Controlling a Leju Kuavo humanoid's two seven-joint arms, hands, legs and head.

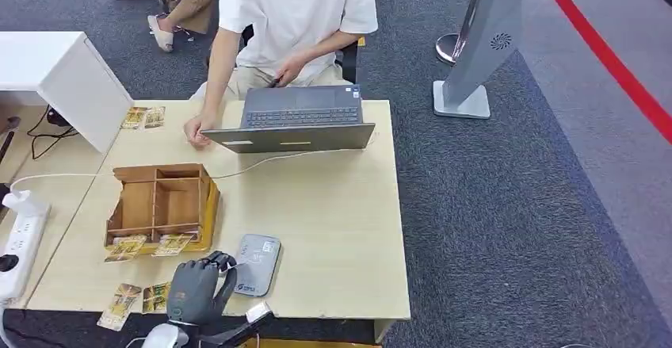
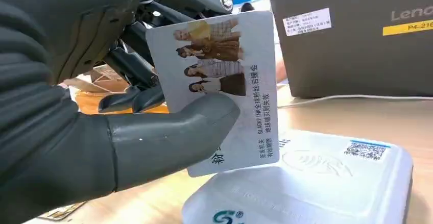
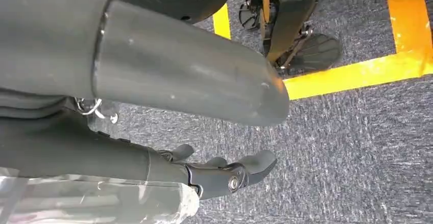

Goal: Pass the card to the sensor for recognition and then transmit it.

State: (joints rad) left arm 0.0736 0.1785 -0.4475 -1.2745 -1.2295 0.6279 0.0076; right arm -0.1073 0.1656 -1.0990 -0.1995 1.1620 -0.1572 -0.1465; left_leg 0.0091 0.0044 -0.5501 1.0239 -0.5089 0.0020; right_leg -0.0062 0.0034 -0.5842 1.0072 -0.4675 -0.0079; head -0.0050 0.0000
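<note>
A card (image 2: 224, 89) is pinched in the left hand (image 1: 194, 288), the thick thumb (image 2: 168, 137) pressed on its printed face and the darker fingers (image 2: 134, 97) set behind it. The card is held nearly upright, tilted a little, with its long axis running roughly up and down; its lower edge is held just above the grey-white sensor (image 1: 257, 264), and whether the two touch cannot be told. Its printed face, with a row of pictured people and lines of text, is turned toward the wrist camera. The sensor lies flat near the near edge of the table (image 1: 341, 213), just right of the hand.

The right hand (image 3: 224, 173) is seen hanging over dark carpet with yellow lines, its fingers slightly apart and nothing in them.

To the far left of the hand a wooden box (image 1: 162, 201) with open compartments is placed; the compartments seen hold nothing, while two patterned cards (image 1: 150, 246) lie at its near edge and two more (image 1: 135, 300) lie near the table's near edge. An open laptop (image 1: 297, 122) is used by a person (image 1: 289, 15) at the far side.
</note>
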